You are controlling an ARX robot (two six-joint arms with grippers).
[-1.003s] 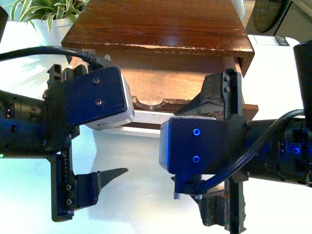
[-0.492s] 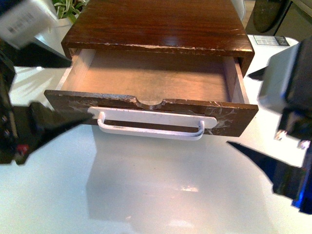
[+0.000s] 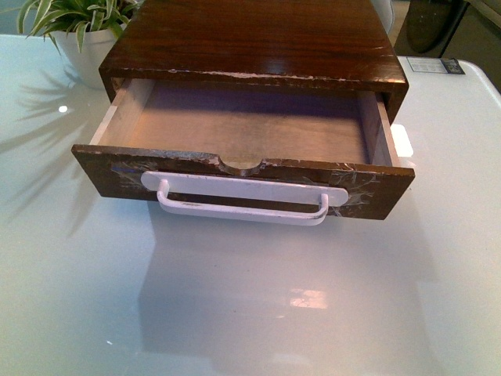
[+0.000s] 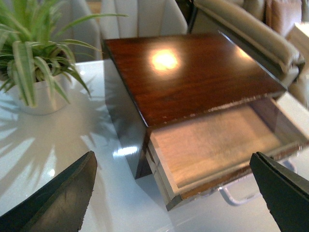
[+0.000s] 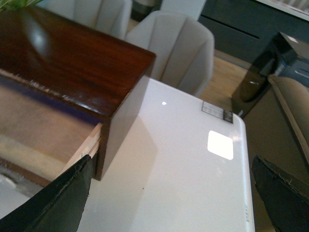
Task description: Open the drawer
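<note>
The drawer (image 3: 243, 133) stands pulled out of its dark-brown wooden cabinet (image 3: 250, 39) in the front view, its pale wood inside bare. Its scuffed front carries a long white bar handle (image 3: 243, 207) under a half-round notch (image 3: 241, 165). Neither gripper shows in the front view. My left gripper (image 4: 176, 193) is open and empty, above the table off the drawer's corner (image 4: 217, 150). My right gripper (image 5: 174, 198) is open and empty, above the white table beside the cabinet's side (image 5: 125, 121).
A potted plant (image 3: 78, 31) stands at the cabinet's far left on the glossy white table (image 3: 250, 313), and also shows in the left wrist view (image 4: 34, 67). Grey chairs (image 5: 174, 48) stand behind the table. The table's edge (image 5: 248, 193) lies near the right gripper.
Both arms, which filled the front view a second ago, have drawn back out of it. The drawer stands open as it did half a second ago.
</note>
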